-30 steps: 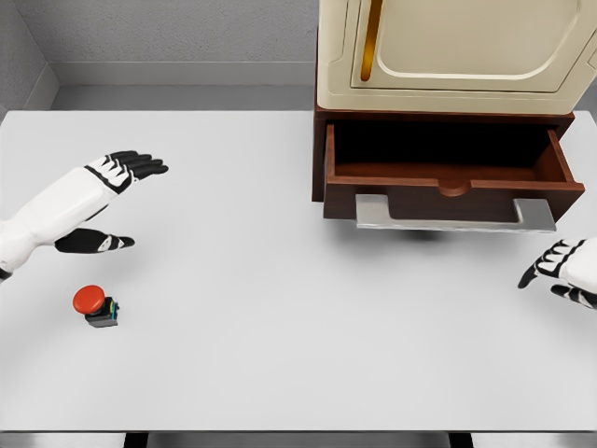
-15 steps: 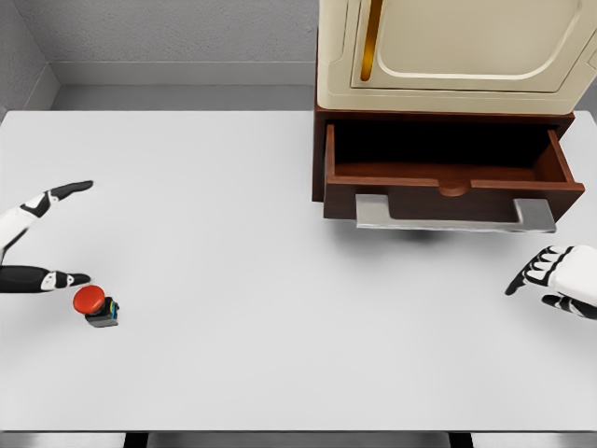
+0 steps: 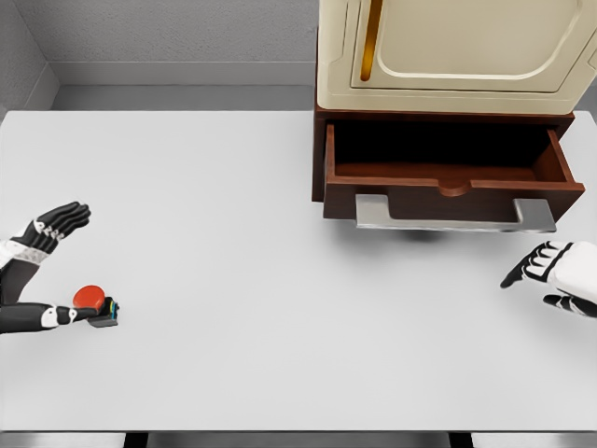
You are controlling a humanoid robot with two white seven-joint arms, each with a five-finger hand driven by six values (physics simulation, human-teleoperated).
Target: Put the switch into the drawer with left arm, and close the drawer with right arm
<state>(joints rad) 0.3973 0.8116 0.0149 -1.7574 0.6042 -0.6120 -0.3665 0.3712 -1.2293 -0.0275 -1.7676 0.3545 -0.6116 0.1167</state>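
The switch [image 3: 93, 302], a small dark block with a round red button on top, lies on the white table near its left edge. My left hand [image 3: 58, 266] is at the left edge, open, with the thumb reaching to the switch's near side and the fingers [image 3: 58, 222] spread further back. The brown drawer [image 3: 448, 177] stands pulled out at the upper right, with a grey handle [image 3: 454, 217] across its front. My right hand [image 3: 550, 273] hovers below the handle's right end, fingers loosely extended, holding nothing.
A cream cabinet with a rounded door [image 3: 457, 47] sits on top of the drawer unit. The white table [image 3: 280, 280] runs to a grey back wall. A dark shadow lies under the drawer front.
My left hand has pulled back to the left and dropped lower, bringing its thumb against the switch. My right hand has shifted slightly left and up. The switch has not moved.
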